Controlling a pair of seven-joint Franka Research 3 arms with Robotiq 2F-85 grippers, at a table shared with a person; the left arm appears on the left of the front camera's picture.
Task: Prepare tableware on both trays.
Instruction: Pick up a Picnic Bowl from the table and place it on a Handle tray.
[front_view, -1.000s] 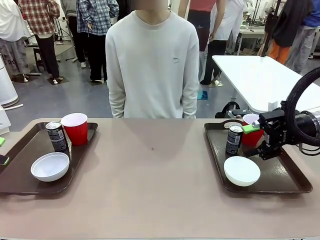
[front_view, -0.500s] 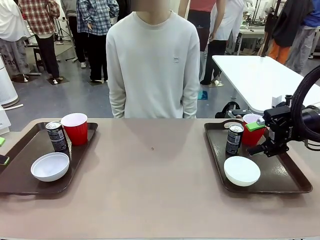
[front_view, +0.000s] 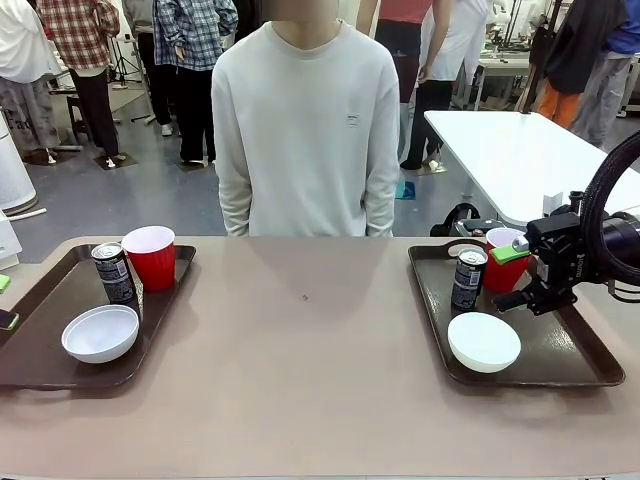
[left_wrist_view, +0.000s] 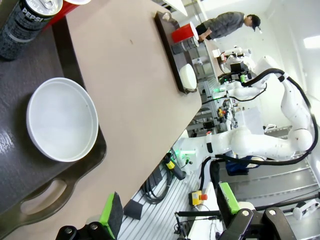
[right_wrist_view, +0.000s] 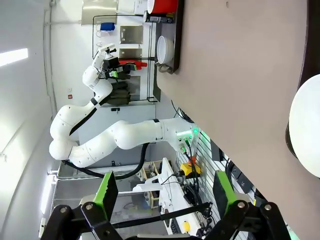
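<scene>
Just beside the right hand (front_view: 512, 272), fingers apart, red cup (front_view: 503, 268), can (front_view: 467, 279) nearby.

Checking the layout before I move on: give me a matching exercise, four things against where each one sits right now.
Things:
1. left tray's red cup
2. left tray's white bowl
3. right tray's drink can
4. right pincer

Places:
A. near end of its tray, towards the robot
B. far corner of its tray, beside a can
C. above the right tray, open, beside that tray's red cup
D. between a red cup and its tray's inner rim, behind a bowl

Pairs: 1-B, 2-A, 3-D, 4-C
</scene>
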